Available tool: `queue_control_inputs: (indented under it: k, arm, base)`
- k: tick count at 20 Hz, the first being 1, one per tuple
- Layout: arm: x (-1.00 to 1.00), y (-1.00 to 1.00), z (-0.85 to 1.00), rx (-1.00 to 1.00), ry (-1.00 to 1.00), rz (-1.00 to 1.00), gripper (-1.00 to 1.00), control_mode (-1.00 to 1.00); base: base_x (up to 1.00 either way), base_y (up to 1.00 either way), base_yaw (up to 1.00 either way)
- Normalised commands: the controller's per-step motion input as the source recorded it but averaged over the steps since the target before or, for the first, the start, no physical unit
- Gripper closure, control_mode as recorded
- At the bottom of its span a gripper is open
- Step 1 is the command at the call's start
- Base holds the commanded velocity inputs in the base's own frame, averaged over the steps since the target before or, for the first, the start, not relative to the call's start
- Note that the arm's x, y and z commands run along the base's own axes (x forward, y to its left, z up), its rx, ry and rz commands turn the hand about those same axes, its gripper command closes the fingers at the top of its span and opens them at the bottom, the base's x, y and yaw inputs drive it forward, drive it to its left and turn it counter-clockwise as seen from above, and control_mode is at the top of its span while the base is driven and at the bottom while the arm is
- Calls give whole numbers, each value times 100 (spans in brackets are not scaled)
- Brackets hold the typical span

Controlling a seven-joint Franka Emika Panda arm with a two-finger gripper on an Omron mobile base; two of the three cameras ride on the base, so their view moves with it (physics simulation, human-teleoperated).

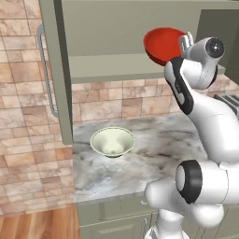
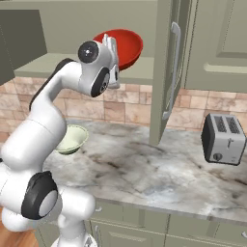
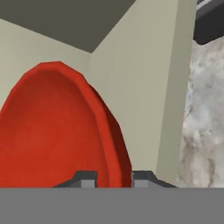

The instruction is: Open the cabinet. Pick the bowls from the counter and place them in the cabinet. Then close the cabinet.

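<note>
The gripper is clamped on the rim of the red bowl: in the hand view one dark finger tip sits inside the wall and the other outside it. The bowl hangs tilted, its hollow turned toward the camera on the hand.

In the base views the white arm rises from the front of the counter and bends up to the open cabinet. The red bowl is held up at the cabinet's mouth, just above the front edge of the green shelf; whether it touches the shelf I cannot tell.

Below, the cream bowl stands upright on the marbled counter, near its left end, well apart from the red one. In the right base view part of it is hidden behind the arm.

Both cabinet doors stand swung out: the left door with its long silver handle, and the right door edge-on toward the camera. A silver toaster sits on the counter to the right, past the right door. Tan brick wall runs behind the counter under the cabinet.
</note>
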Motion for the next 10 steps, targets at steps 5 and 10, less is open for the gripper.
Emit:
queue_control_inputs:
  k: [5, 10]
  arm:
    - [45, 0, -29, 0, -1, 0, 100, -100]
    - [52, 0, -23, 0, -2, 0, 100, -100]
  base:
    - [0, 0, 0]
    - [0, 0, 0]
